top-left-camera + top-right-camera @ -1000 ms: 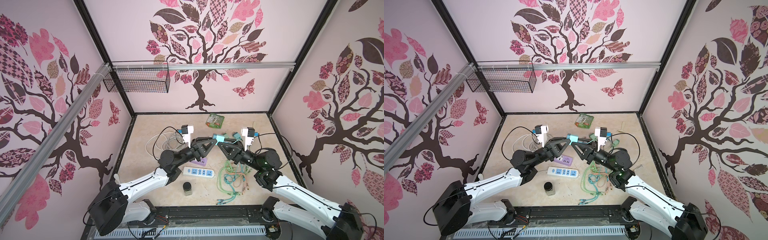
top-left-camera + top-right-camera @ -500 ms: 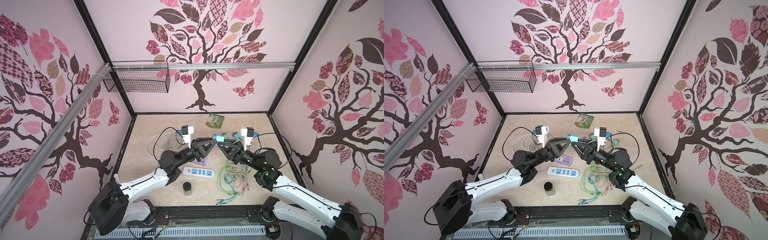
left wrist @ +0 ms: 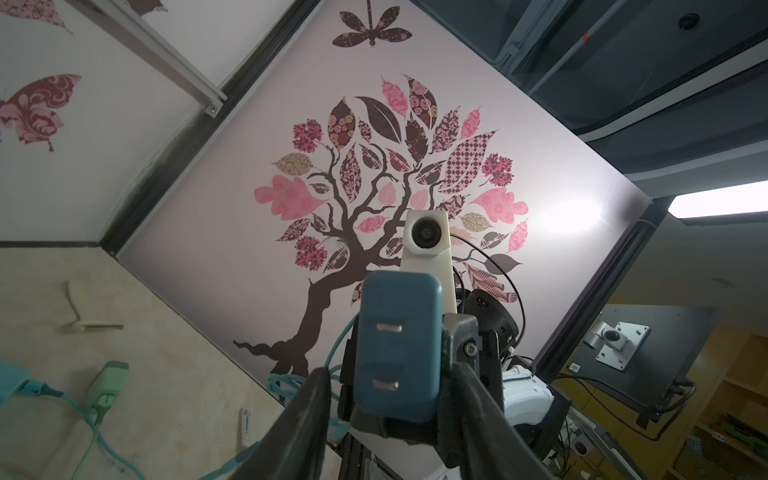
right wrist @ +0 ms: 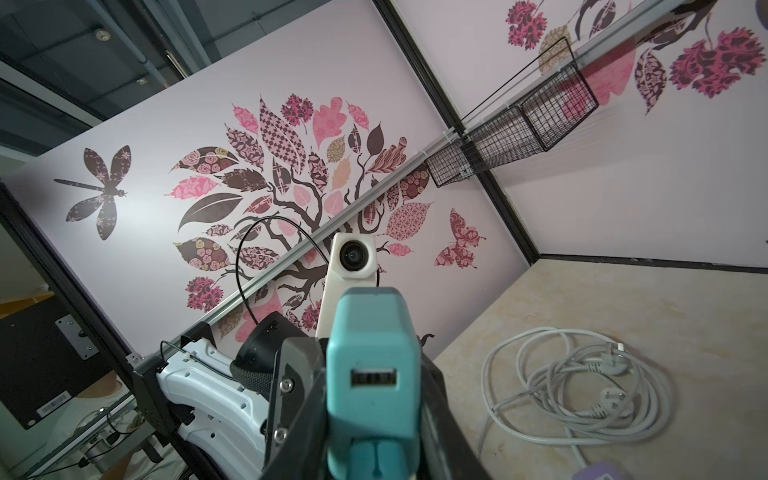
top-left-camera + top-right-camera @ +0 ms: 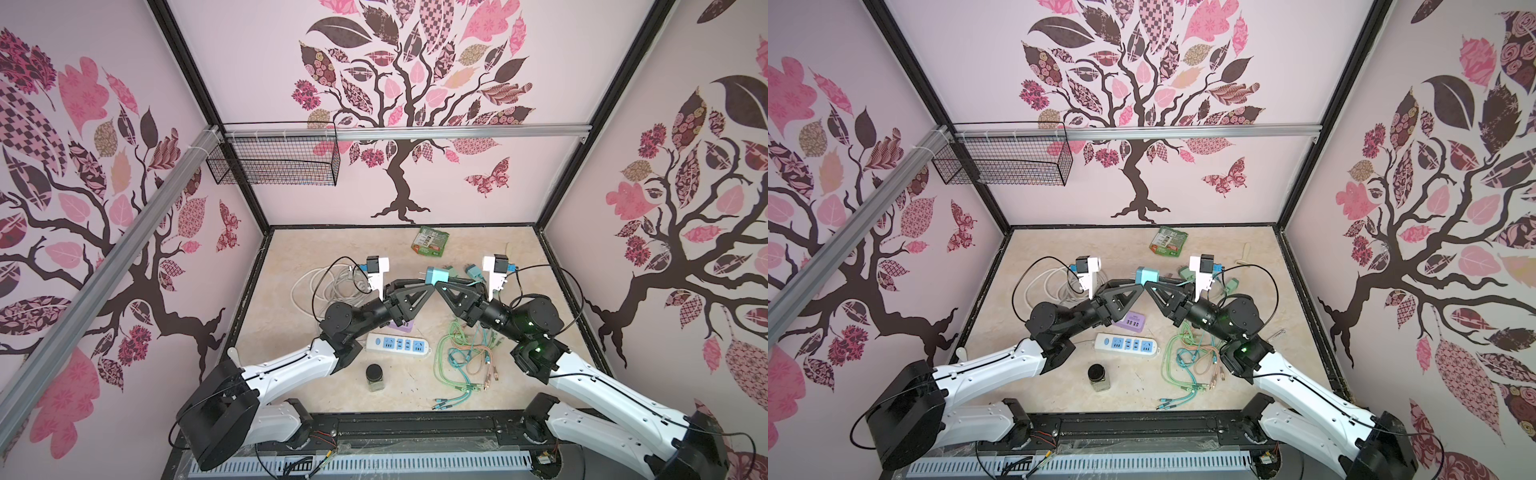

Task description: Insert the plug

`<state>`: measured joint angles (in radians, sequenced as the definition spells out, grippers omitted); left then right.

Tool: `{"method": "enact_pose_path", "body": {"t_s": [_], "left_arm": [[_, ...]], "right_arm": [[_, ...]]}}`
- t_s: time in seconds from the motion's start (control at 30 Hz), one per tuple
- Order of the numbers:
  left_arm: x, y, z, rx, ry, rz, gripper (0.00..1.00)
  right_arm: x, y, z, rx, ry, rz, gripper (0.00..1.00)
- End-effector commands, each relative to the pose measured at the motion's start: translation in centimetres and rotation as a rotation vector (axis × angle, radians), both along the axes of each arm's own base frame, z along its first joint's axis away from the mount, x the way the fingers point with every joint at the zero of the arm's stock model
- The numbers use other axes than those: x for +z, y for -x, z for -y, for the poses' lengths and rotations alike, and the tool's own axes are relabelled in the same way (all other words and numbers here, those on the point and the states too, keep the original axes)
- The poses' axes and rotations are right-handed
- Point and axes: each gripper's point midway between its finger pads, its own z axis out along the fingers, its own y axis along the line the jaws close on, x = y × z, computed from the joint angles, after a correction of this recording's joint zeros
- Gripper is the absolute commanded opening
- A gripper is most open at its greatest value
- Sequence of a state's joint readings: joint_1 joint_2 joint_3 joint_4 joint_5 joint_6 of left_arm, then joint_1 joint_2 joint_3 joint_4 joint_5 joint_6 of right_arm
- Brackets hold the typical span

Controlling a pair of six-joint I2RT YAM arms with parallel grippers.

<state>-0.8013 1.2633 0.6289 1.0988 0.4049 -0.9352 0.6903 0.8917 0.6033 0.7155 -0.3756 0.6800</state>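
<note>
**1. Right end effector.** My right end effector [image 5: 441,286] was clenched on the plug [image 5: 435,276]. The plug was a teal block held in mid-air above the middle of the bench [image 5: 395,401]. In the right wrist view, the plug's USB port [image 4: 372,377] faced the camera, and my jaws pressed against both sides of the block.

**2. Left end effector.** My left end effector [image 5: 426,286] met the right one tip to tip at the plug. It was released. In the left wrist view, its fingers [image 3: 307,424] flanked the plug, and a gap showed between one finger and the plug body. The two flat prongs [image 3: 389,328] pointed toward that camera.

**3. Power strip.** In both top views, the white power strip [image 5: 397,345] lay flat on the bench, nearer the robot base than the plug and apart from it. A purple hub [image 5: 1131,321] lay just beside its far edge.

**4. Other items on the bench.**
- A tangle of coloured cables [image 5: 461,357] lay to the right of the power strip.
- A coil of white cord [image 5: 328,286] lay at the far left.
- A jar [image 5: 375,377] with a black lid stood upright near the strip, on the base side.
</note>
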Motion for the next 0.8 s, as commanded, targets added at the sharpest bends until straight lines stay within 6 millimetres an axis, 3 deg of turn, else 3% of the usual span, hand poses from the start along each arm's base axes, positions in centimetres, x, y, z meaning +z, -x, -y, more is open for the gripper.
{"method": "enact_pose_path", "body": {"t_s": [0.0,0.2,0.37,0.77], "left_arm": [[-0.8,0.4,-0.3,0.021,-0.056,0.004,0.55],[-2.1,0.8,-1.4,0.067,-0.139,-0.012,0.6],[-4.7,0.5,-2.5,0.106,-0.295,-0.089,0.63],[-11.8,-0.6,-9.9,0.338,-0.512,-0.281,0.64]], "right_arm": [[2.7,-0.1,1.0,-0.063,-0.011,0.055,0.24],[2.2,-0.9,0.7,-0.096,0.075,0.039,0.23],[2.0,-1.6,0.4,-0.128,0.172,0.039,0.23],[4.3,-2.8,-0.1,-0.175,0.367,0.107,0.23]]}}
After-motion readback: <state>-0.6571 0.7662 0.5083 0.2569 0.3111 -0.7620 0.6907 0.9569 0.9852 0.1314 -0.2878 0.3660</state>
